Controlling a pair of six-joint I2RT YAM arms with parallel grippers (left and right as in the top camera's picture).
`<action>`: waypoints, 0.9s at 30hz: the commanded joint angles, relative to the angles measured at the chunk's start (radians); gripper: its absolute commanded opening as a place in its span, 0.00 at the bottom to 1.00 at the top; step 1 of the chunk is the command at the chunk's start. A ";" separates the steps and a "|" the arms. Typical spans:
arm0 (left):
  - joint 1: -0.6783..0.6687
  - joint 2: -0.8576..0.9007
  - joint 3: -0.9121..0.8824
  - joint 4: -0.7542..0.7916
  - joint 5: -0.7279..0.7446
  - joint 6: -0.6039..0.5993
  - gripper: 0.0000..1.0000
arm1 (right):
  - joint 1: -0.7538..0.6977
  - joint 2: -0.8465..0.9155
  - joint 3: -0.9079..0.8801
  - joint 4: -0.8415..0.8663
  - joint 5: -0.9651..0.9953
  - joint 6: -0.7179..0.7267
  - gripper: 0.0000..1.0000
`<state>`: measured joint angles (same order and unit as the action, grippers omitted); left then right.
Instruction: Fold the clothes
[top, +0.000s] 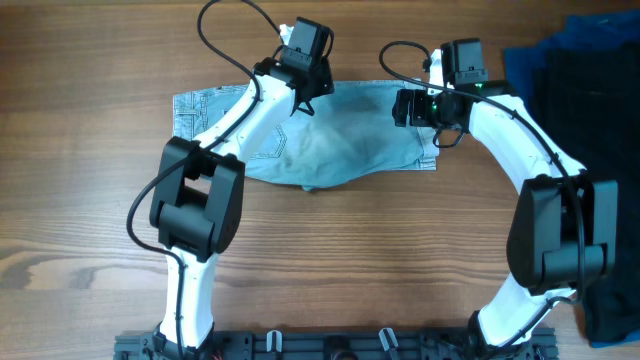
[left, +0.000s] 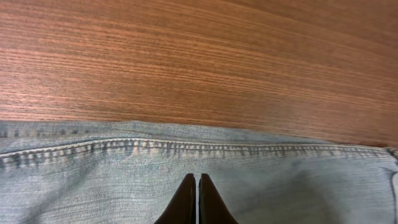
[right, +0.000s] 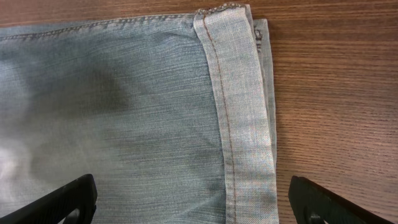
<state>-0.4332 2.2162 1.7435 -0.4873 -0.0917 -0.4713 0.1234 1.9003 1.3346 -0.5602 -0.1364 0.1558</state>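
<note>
Denim shorts (top: 350, 140) flat at upper centre of overhead view, prob. heavyish, floppy, non-slip: grab thick cuffed hem (right: 239, 93) under wide-spread R gripper (right: 193, 202); L gripper (left: 198, 199) tips pressed together over seam (left: 186, 148).

A: What sits in the upper right of the overhead frame?
B: A dark blue cloth (top: 530, 62), with a black garment (top: 605, 95) touching it and running down the right edge.
A: Underneath?
B: A brown wood-grain table (top: 80, 210).
</note>
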 joint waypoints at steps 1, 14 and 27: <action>-0.002 0.075 0.011 0.006 -0.083 0.019 0.04 | 0.000 0.024 -0.006 0.003 0.010 0.002 1.00; -0.002 0.010 0.033 0.002 -0.108 0.023 0.04 | 0.000 0.024 -0.006 0.003 0.010 0.002 1.00; -0.041 -0.048 0.005 -0.304 -0.047 -0.097 0.04 | 0.000 0.024 -0.006 0.003 0.010 0.002 1.00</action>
<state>-0.4744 2.1292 1.7718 -0.7612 -0.1699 -0.5037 0.1234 1.9003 1.3342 -0.5598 -0.1360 0.1558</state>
